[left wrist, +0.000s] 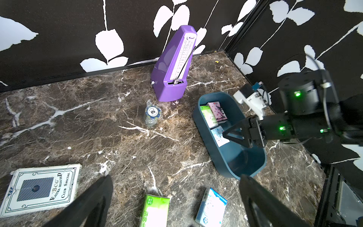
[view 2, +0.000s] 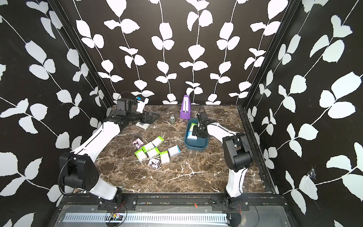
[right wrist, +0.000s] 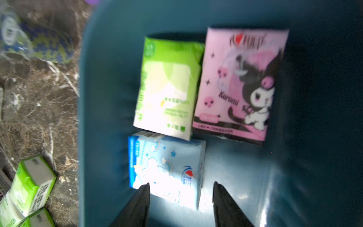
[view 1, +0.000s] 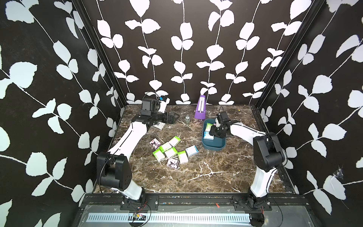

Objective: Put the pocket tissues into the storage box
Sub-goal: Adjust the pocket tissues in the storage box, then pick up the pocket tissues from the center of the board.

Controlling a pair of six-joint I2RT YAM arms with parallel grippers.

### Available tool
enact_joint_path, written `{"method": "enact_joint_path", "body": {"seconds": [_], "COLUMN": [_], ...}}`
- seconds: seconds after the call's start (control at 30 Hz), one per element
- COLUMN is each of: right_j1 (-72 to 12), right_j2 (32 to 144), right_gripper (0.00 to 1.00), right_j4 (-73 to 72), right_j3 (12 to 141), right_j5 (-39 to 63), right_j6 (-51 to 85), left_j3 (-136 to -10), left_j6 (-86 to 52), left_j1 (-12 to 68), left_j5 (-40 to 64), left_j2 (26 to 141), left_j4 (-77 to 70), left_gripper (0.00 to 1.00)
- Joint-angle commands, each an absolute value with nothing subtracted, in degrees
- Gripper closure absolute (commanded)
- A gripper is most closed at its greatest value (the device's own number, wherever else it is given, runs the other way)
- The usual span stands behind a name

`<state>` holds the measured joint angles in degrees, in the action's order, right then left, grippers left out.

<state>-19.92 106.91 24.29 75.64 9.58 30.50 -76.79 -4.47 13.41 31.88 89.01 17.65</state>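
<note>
Right pincer (right wrist: 181, 183) hangs spread over the blurred blue packet (right wrist: 167, 163) in the storage box (right wrist: 102, 98), its base cropped

Storage box (view 1: 213, 147): dark teal tub, upright, right of desk (view 1: 196, 176) centre; three packets flat inside: green packet (right wrist: 169, 88), pink cartoon packet (right wrist: 239, 84), blue packet (right wrist: 167, 169). Loose pocket tissues (view 1: 170, 152): eight, clustered mid-desk, apart from box
</note>
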Motion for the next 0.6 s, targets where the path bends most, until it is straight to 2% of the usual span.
{"method": "enact_joint_path", "body": {"seconds": [0.0,0.17,0.3,0.57], "right_j1": [-19.77,-20.83,-25.26,-37.29], "right_j2": [101.71,95.66,92.54,97.94], "right_gripper": [0.42,0.37,0.32,0.25], "right_j4": [26.74,23.61,20.89,25.24], "right_j3": [77.96,75.9,75.59,80.62], "right_j5": [7.22,9.97,14.92,21.57], "right_j6": [24.65,16.42,8.05,-5.07], "left_j3": [-76.69,-76.27,-76.03,-75.69], "left_j6": [-4.43,-5.06,-5.42,-7.5], "left_j1": [13.27,13.27,13.27,13.26], "left_j5": [31.9,31.87,31.69,31.29], "left_j2": [87.43,87.19,87.19,87.19], "left_j4": [17.36,16.35,15.85,13.83], "left_gripper": [0.01,0.01,0.01,0.01]}}
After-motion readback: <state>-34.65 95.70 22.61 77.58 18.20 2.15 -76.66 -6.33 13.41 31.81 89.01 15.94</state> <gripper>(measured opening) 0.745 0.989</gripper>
